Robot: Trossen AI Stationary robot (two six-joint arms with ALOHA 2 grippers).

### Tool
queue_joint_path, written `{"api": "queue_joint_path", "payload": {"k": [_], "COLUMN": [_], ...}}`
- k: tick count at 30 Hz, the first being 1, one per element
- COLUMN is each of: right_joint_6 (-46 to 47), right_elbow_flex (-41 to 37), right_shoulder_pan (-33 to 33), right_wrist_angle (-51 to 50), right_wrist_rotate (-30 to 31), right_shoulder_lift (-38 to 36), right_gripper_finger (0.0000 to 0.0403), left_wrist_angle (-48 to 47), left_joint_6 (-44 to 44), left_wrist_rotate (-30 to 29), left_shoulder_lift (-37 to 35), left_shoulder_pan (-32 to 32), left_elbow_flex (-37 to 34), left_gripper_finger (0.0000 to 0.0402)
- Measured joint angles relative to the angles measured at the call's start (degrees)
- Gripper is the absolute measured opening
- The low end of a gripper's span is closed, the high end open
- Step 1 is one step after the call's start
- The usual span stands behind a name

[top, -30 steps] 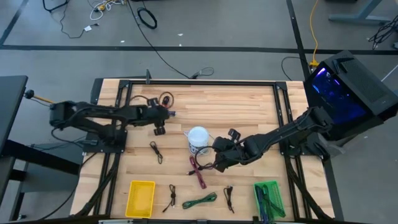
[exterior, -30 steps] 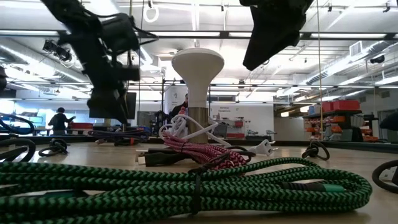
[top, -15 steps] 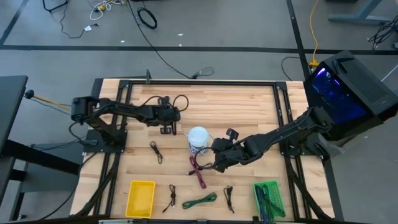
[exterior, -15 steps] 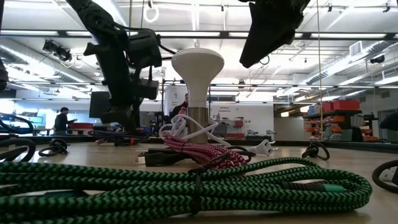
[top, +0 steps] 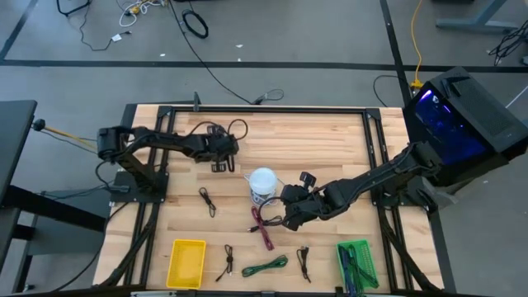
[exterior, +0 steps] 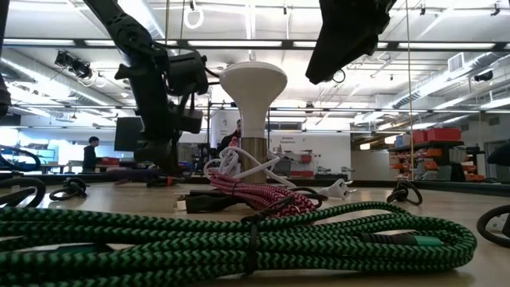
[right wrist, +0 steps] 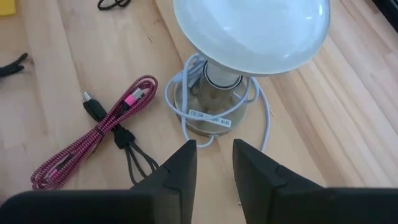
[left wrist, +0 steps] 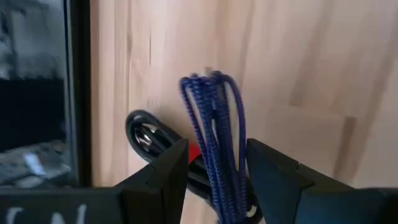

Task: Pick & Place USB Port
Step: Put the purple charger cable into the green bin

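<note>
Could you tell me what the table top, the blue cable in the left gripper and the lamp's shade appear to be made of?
Table top: light wood planks with visible grain and seams, matte.
Blue cable, bundled between the left gripper fingers: braided fabric sheath, judging by its woven texture.
Lamp's shade: smooth white, faintly glossy, probably plastic, though possibly frosted glass.

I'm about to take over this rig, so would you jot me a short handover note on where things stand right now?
Left gripper: fingers straddle the coiled blue cable at the table's far left; grip unconfirmed.
Right gripper: holds nothing, hovering near the white lamp and pink cable.
Yellow bin looks unfilled; the green bin holds cables.
Left: other cables lie loose on the table.
</note>
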Motion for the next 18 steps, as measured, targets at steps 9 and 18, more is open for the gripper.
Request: {"api": "queue_joint_path", "payload": {"k": [9, 18], "right_joint_6": [-0.04, -0.04], "right_elbow_flex": [0.00, 0.00], "right_shoulder_pan": [0.37, 0.37], "right_wrist_angle": [0.19, 0.19], "right_wrist_rotate": [-0.02, -0.05], "right_shoulder_lift": [0.00, 0.00], "right_gripper_finger": [0.0104, 0.0104], "left_wrist_angle": [0.61, 1.73], "left_joint_6": [-1.46, -4.99], "left_wrist_rotate": [6.68, 11.67], "left_shoulder_lift": [0.00, 0.00], "left_shoulder_pan": [3.45, 3.21], "left_elbow_flex": [0.00, 0.00], "left_gripper_finger": [0.0133, 0.0018]}}
